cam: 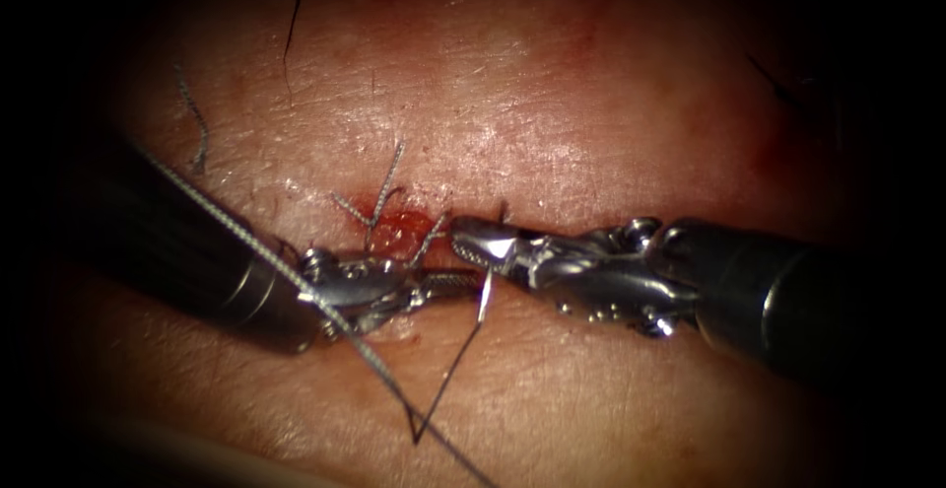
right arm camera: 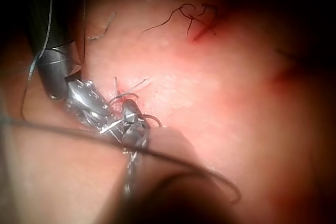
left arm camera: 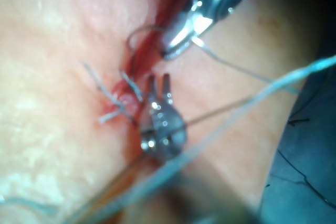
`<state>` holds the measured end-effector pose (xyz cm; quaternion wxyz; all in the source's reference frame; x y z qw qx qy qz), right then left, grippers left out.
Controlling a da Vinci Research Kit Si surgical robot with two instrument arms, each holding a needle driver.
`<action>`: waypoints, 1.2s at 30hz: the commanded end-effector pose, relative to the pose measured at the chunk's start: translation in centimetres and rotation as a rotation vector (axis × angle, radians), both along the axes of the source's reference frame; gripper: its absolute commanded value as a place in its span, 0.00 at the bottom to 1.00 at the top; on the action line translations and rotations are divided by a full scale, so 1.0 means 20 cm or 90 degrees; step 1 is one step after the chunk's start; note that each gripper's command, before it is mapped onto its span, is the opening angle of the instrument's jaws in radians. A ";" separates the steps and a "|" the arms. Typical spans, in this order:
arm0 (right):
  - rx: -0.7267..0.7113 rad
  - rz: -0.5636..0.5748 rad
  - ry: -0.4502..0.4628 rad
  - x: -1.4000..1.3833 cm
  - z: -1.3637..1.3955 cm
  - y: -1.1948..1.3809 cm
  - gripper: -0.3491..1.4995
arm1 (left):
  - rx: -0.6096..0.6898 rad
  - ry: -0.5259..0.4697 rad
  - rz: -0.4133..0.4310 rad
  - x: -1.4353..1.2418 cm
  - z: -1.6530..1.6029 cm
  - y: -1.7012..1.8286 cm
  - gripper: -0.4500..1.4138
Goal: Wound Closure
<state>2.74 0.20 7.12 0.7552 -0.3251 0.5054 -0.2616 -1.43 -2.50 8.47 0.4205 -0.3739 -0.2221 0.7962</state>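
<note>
At the cut's middle, the right tool [cam: 471, 240] clamps the thread [cam: 455, 360] just behind its tip, and a strand drops from it toward the near edge of the tissue [cam: 552, 123], kinks, and runs back up across the left tool [cam: 448, 281]. The left tool's jaws stand slightly parted around nothing I can make out, tip almost touching the right tool's. Judging by this, the two are working thread over the stitch. Just beyond both tips, cut ends of thread [cam: 379, 202] stick up beside a patch of red fluid [cam: 402, 227]. A thin curved wire by the right tool in the left wrist view may be the needle [left arm camera: 137, 35]; I cannot tell.
</note>
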 end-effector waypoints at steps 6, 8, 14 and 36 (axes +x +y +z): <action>0.076 0.005 -0.003 0.005 0.008 -0.006 0.00 | 0.002 0.001 0.001 0.001 0.003 -0.005 0.42; 0.094 0.004 -0.006 0.005 0.011 -0.007 0.00 | 0.002 0.001 0.001 0.001 0.003 -0.004 0.42; 0.105 0.005 -0.006 0.004 0.013 -0.007 0.00 | 0.002 0.001 0.000 0.001 0.003 -0.004 0.42; 0.648 0.159 0.188 -0.004 0.009 0.035 0.00 | 0.004 0.005 -0.004 0.001 0.005 -0.004 0.42</action>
